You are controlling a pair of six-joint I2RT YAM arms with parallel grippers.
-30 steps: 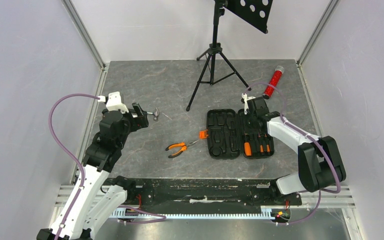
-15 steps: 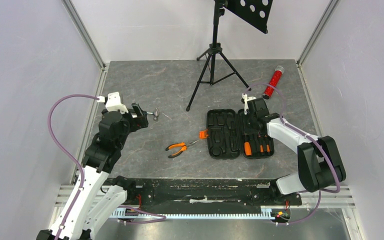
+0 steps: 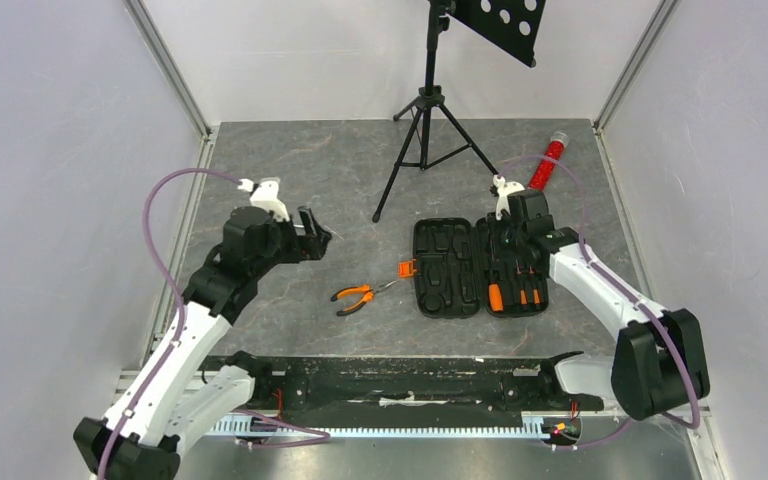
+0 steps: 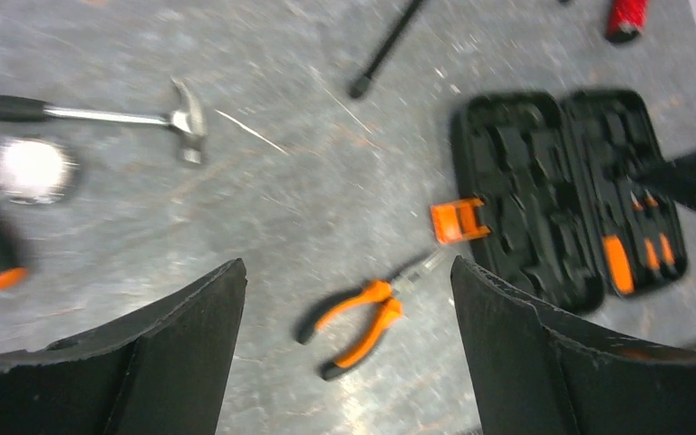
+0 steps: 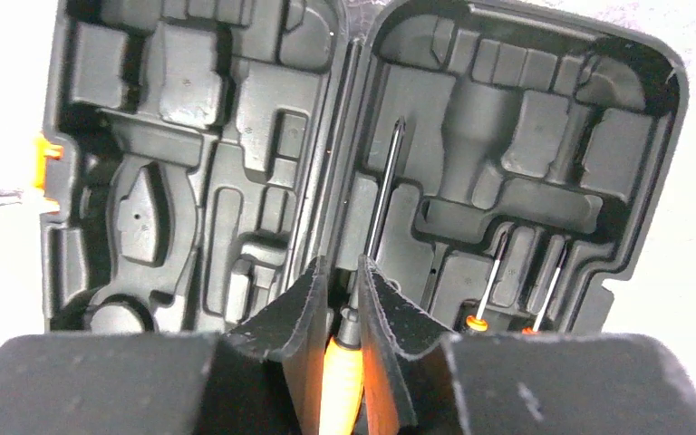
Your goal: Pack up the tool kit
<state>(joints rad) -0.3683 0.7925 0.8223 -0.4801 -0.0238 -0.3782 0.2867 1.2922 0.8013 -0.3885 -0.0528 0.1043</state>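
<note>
On the table, right of centre, case (image 3: 440, 270): lay open flat, both halves facing up, orange latch (image 3: 407, 268) on its left edge.
Screwdrivers (image 3: 516, 293): sat in slots of the case's right half, orange handles toward the arms.
Right gripper (image 5: 342, 265): was over the case's right half, fingers a narrow gap apart raised above one screwdriver (image 5: 341, 385) lying in its slot (holding nothing).
Left gripper (image 4: 346, 267): jaws were spread wide, nothing between them, above the table (image 3: 290, 170) well left of the case.
Pliers (image 3: 355, 296): lay flat on the table, left of the case, nose tip near the latch.
Hammer (image 4: 118, 112): lay on the table, apart from the pliers (seen in left wrist view only).
Tripod stand (image 3: 425, 130): stood behind the case.
Red tube (image 3: 545, 165): lay back right, near the wall.
</note>
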